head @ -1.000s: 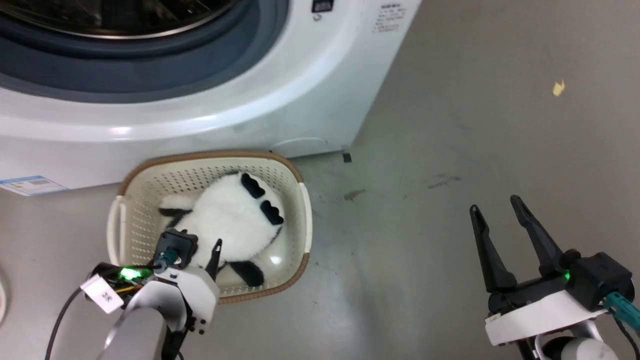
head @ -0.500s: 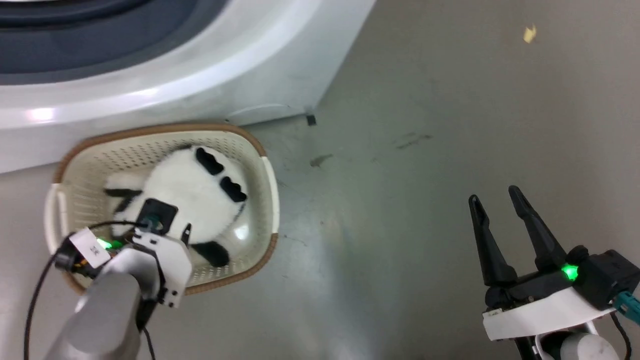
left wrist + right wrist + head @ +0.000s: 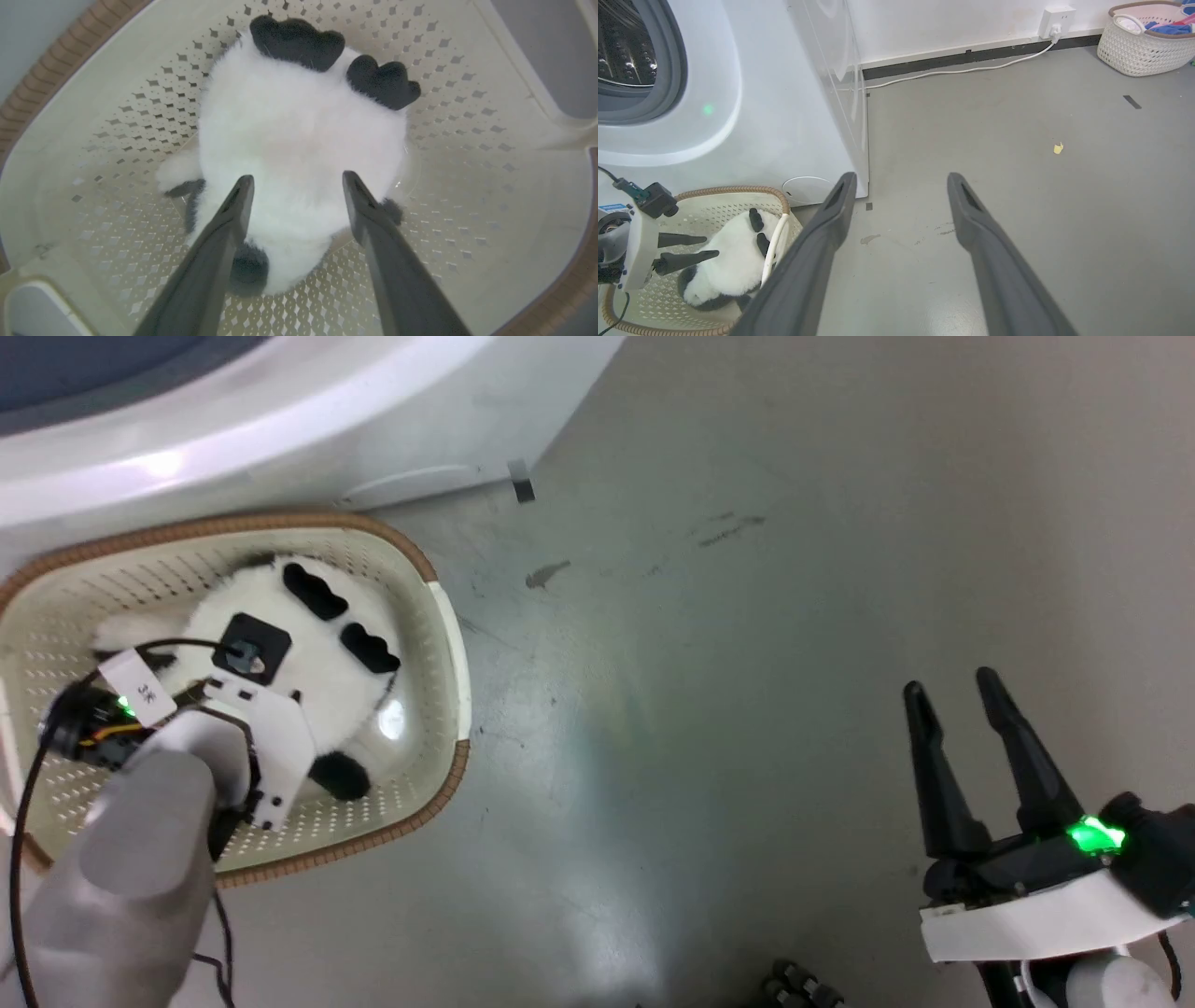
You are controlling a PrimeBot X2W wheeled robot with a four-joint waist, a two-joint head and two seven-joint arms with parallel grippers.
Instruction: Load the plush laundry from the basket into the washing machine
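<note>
The plush laundry (image 3: 338, 686) is seen lying in the middle of the basket (image 3: 428, 644), at the left of the head view, just below the washing machine (image 3: 280, 420). The left pincer (image 3: 298, 177) is held wide open over its white body, with nothing gripped. At the lower right, the right pincer (image 3: 950, 683) is spread wide and empty above the grey floor (image 3: 709, 709), fingers pointing up the frame.

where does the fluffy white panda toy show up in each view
head view: left side, fluffy white panda soft toy in the cream perforated plastic basket
left wrist view: centre, past the open left fingers
right wrist view: lower left
shared landmark: the basket's brown woven-look rim
</note>
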